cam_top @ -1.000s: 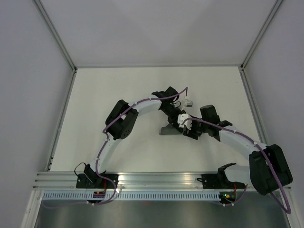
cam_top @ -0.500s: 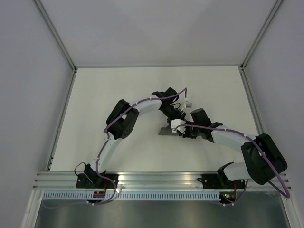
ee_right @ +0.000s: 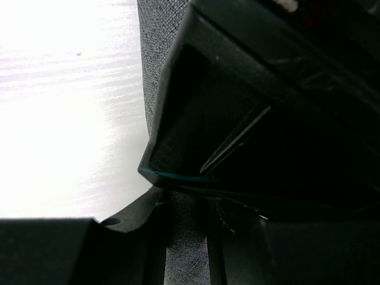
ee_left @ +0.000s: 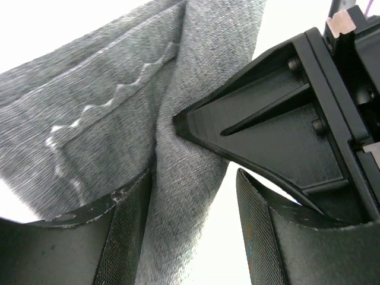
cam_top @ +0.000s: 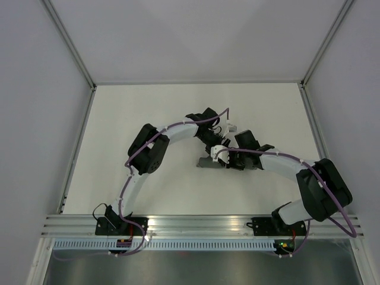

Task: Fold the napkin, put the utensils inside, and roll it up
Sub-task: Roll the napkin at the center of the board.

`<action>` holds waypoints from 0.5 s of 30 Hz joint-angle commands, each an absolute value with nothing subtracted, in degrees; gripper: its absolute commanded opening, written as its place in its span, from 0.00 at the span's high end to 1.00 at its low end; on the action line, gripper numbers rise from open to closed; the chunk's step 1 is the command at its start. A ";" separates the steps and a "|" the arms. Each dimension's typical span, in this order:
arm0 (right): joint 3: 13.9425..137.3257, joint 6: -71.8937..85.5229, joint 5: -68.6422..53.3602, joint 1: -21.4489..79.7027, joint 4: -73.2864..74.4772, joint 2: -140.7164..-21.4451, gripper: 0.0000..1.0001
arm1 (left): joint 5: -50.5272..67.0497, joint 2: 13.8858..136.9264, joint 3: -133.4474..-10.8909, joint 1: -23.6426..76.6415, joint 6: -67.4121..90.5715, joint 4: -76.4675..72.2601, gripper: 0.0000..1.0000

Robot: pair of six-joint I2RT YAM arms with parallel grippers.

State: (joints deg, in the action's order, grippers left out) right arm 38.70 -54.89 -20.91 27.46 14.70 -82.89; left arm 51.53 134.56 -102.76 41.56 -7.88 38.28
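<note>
While the napkin lies between the parted left jaws, the right jaws pinch its fold

From my remote seat I count one napkin, a single grey bundle, on the one table. Two arms: a left arm and a right arm. Each ends in one pair of jaws, so two pairs. On the left wrist cam I get two mesh-padded fingers of its own, plus one black finger from the other arm poking in. One purple cable per arm, so two of those. Right wrist cam shows the same one napkin.
</note>
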 commanded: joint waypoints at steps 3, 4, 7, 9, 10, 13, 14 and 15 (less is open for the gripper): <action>43.59 -56.25 -23.99 27.07 21.61 -86.48 0.76 | 43.86 127.99 -98.01 38.50 -3.26 31.65 0.34; 44.46 -56.60 -24.17 26.98 22.23 -87.35 0.76 | 43.16 127.10 -97.22 37.80 -2.73 29.38 0.34; 45.87 -57.22 -24.61 26.72 24.95 -88.59 0.76 | 41.40 123.85 -94.23 36.74 -0.97 26.29 0.32; 47.37 -57.66 -25.13 26.63 27.32 -90.00 0.76 | 39.04 122.35 -92.38 35.78 -0.62 23.83 0.32; 48.07 -57.92 -25.57 26.46 28.38 -90.52 0.76 | 38.07 120.95 -91.85 35.60 0.95 23.12 0.32; 52.63 -58.88 -27.76 25.58 33.21 -93.94 0.76 | 32.80 117.35 -88.25 33.85 3.59 18.47 0.32; 53.78 -59.15 -28.21 25.23 36.18 -94.83 0.77 | 32.09 116.55 -85.72 33.40 5.17 15.76 0.32; 55.01 -59.93 -28.65 24.96 37.86 -95.88 0.76 | 29.64 115.32 -84.30 33.05 5.97 13.99 0.32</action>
